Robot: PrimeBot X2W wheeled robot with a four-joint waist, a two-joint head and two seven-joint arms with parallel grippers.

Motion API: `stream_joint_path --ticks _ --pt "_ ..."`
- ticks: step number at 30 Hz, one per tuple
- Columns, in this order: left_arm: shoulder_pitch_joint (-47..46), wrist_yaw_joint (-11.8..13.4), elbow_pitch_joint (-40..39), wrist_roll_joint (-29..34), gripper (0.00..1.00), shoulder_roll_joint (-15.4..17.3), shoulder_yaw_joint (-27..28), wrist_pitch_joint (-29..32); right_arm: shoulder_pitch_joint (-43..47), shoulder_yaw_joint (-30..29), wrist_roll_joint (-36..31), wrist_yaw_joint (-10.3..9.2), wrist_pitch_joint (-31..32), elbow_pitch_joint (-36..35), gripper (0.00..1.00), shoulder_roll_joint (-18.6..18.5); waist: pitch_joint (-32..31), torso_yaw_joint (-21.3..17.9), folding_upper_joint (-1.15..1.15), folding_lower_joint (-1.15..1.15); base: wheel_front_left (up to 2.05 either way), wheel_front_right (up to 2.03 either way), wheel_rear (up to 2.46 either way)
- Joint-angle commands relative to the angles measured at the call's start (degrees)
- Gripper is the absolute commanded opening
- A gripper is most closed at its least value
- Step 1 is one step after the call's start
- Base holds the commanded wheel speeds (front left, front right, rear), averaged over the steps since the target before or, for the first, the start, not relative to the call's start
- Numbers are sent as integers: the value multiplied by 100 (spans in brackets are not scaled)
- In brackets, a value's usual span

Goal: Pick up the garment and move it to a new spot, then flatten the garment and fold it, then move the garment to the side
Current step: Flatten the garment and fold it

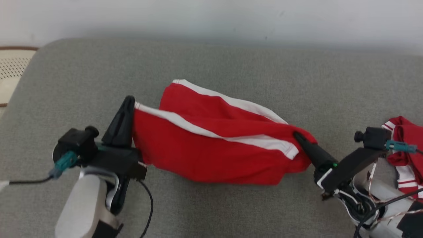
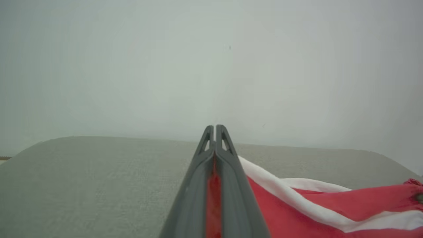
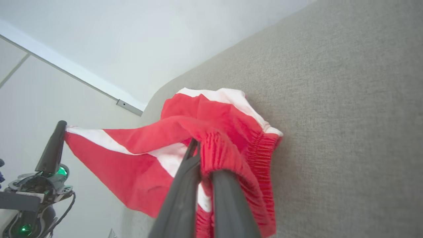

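Garment: The red garment (image 1: 211, 148) with white stripes, shorts as I believed, was in the middle of the head view. It was stretched between my two pincers above the grey cushion (image 1: 231, 59). I could not tell whether its sagging lower edge touched the cushion.
Left pincer: The left pincer (image 1: 129, 100), at the centre left of the frame, was closed on a striped corner. In the left wrist view, red cloth showed between its fingers (image 2: 228, 185).
Right pincer: The right pincer (image 1: 296, 135), at the centre right, was closed on the gathered elastic waistband (image 3: 261, 145).
Handling: I judged the garment light, soft and limp, so it would not keep any shape by itself.
Where to hold: The thicker hems and the waistband seemed safest to me, because thin cloth could slip from narrow tips.
Nearby: A second red and white garment (image 1: 406, 138) lay at the right edge.
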Motion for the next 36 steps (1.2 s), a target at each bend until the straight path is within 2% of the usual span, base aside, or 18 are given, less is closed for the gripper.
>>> stream_joint_path --ticks 1,7,11,15,24,33,34,35,36 --pt "-275 5 113 107 0 30 -22 -3 -170 -104 86 -2 -9 -42 0 90 718 -139 0 -1 0 0 0" --pt "-1405 6 744 508 0 13 42 -3 -603 -636 396 -1 114 -65 0 317 1427 -333 0 -1 0 0 0" --pt "-1954 54 1080 828 0 5 69 -3 -848 -823 293 -1 257 -78 0 422 1805 -462 0 -1 0 0 0" --pt "-2354 239 1377 1040 0 45 123 -3 -983 -885 144 -1 359 -34 0 476 2062 -563 0 -1 0 0 0" --pt "-2694 708 1631 1250 0 242 329 -3 -905 -681 -103 -28 420 31 0 526 2183 -825 0 -1 0 0 0" --pt "-2488 955 1632 1337 0 351 348 -3 -857 -441 -270 -29 144 129 0 551 1979 -966 0 -1 0 0 0" --pt "-2449 969 1646 1342 0 363 345 -3 -864 -405 -275 -28 125 137 5 566 1952 -972 0 -1 0 0 0" --pt "-2411 968 1691 1353 0 383 328 -3 -876 -370 -271 -27 110 149 30 594 1919 -980 0 -1 0 0 0" --pt "-2401 962 1724 1351 0 396 316 -3 -901 -345 -258 -26 99 163 67 619 1902 -986 0 -1 0 0 0"
